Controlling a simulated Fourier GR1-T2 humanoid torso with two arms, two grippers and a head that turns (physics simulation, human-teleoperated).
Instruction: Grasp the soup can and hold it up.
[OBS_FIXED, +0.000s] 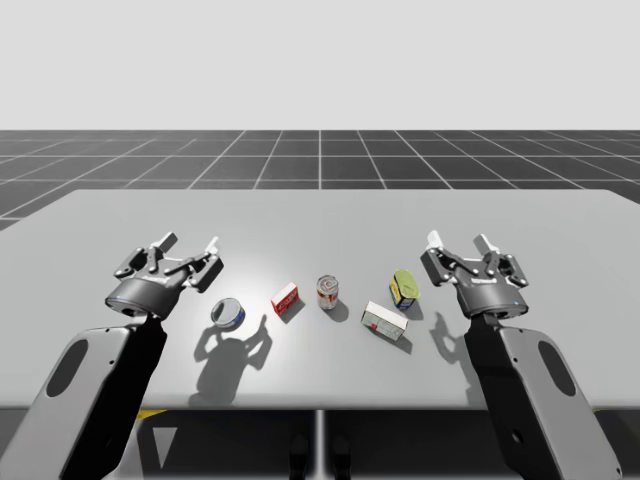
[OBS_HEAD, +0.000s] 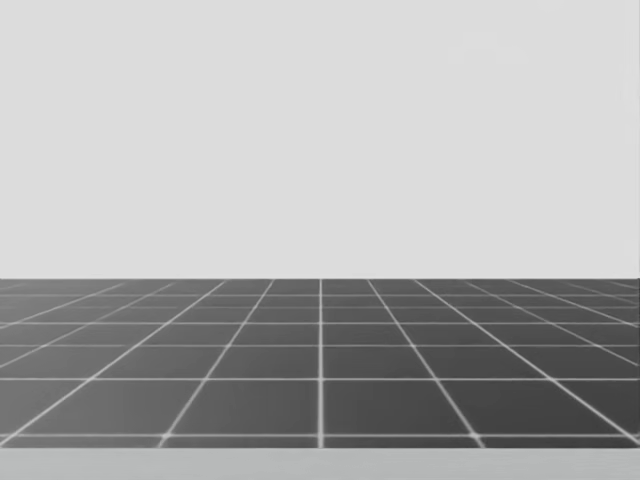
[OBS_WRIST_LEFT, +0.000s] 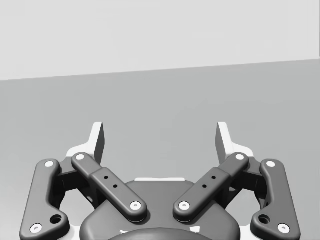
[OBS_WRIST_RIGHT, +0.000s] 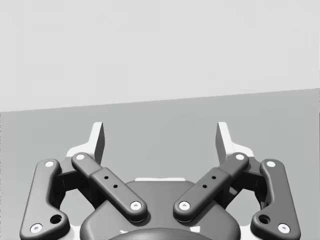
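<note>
Red-and-white soup can (OBS_FIXED: 328, 292) upright in middle of grey table (OBS_FIXED: 320, 215), between small red box (OBS_FIXED: 285, 298) and white box (OBS_FIXED: 384, 320). Behind white box, yellow can (OBS_FIXED: 403, 288). Near left jaws, blue can (OBS_FIXED: 227, 314). Both left jaws and right jaws spread wide, gripping nothing, well apart from soup can.

A flat, light grey table (OBS_FIXED: 320, 215) is set across the scene, and its surface is rendered matte and uniform. Beyond its far edge, a dark floor (OBS_HEAD: 320, 380) is laid out. It is divided into large squares by thin pale lines and is carried back to a level horizon. Above the horizon, a plain pale grey backdrop (OBS_FIXED: 320, 60) is shown. The table top is lit more brightly near its middle, and soft shadows are cast toward its near edge.
</note>
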